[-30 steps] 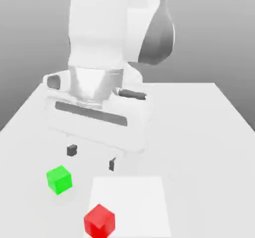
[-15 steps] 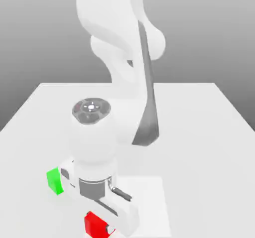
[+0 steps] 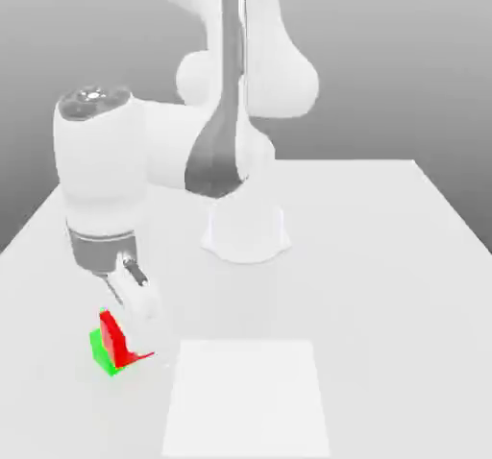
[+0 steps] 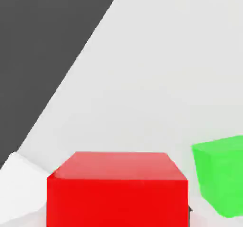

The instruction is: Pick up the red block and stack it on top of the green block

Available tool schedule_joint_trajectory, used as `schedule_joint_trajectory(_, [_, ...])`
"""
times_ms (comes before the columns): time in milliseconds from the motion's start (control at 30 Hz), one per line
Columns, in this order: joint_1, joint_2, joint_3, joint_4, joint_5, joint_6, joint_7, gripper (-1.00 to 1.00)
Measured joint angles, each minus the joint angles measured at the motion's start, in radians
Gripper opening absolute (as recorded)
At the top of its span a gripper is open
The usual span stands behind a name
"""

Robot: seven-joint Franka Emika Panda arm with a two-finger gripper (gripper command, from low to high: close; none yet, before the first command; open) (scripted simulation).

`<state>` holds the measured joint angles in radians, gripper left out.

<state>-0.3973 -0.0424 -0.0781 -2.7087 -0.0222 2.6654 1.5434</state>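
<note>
The red block (image 3: pixel 111 336) is held in my gripper (image 3: pixel 122 333), whose jaws are shut on it, low over the table at the exterior view's left. The green block (image 3: pixel 98 350) sits on the table beside it, and the red cube overlaps it in that view. I cannot tell whether the two cubes touch. In the hand view the red block (image 4: pixel 116 188) fills the near foreground, and the green block (image 4: pixel 220 174) lies off to one side of it, not lined up under it.
A brighter white square patch (image 3: pixel 245 399) lies on the white table (image 3: pixel 384 255) near the front. The arm's round base (image 3: pixel 245 231) stands at the table's middle back. The table's left edge runs close to the cubes.
The gripper came down at the front, shut on the red block, then carried it to the exterior view's left and back, up to the green block.
</note>
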Motion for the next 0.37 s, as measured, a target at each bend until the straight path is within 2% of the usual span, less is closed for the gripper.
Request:
schedule_joint_trajectory(100, [-0.038, -0.040, -0.023, -0.070, 0.000, 0.032, 0.053, -1.00])
schedule_joint_trajectory(267, [-0.048, 0.116, -0.009, -0.074, 0.044, 0.193, 0.031, -1.00])
schedule_joint_trajectory(300, [-0.051, 0.139, -0.004, -0.074, 0.052, 0.214, 0.025, 1.00])
schedule_joint_trajectory(367, [-0.051, 0.139, -0.004, -0.074, 0.052, 0.214, 0.025, 1.00])
